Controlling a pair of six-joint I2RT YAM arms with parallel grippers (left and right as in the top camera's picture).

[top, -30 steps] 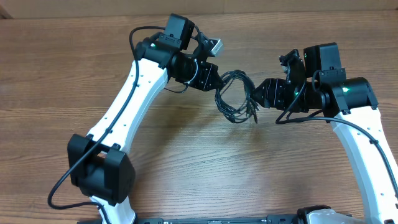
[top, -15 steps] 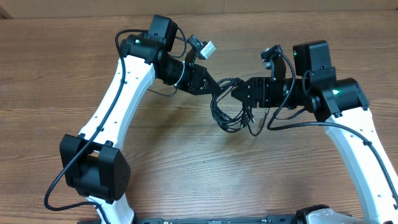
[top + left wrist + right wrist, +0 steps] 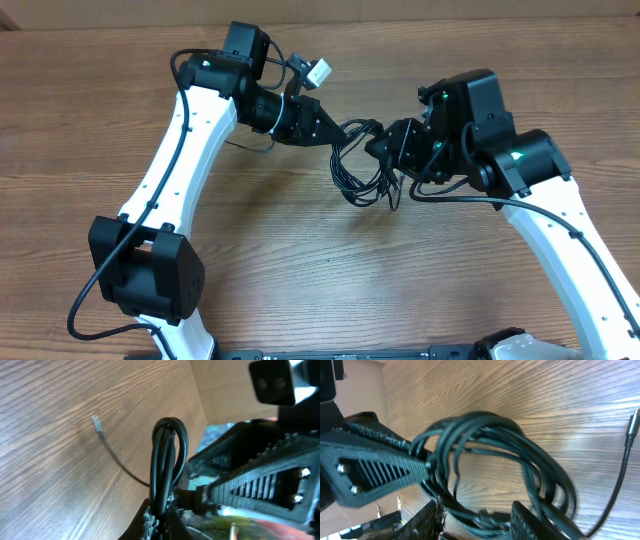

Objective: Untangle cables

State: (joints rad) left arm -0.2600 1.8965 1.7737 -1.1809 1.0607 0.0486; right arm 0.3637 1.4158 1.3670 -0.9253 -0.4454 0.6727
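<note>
Both pincers pinch the cables (image 3: pixel 362 165), wood bare around

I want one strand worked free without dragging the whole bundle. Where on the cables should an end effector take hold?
Grip the loose strand trailing from the cables, near its silver plug tip, coming from above. It lies single and apart from the coil, so nothing else gets pinched.

Spreading across the whole overhead view: a brown wooden table (image 3: pixel 320 270) with grain running from 9 toward 3 o'clock. Glowing under soft, even light, casting faint shadows. Showing a lighter strip along the 12 o'clock edge.
</note>
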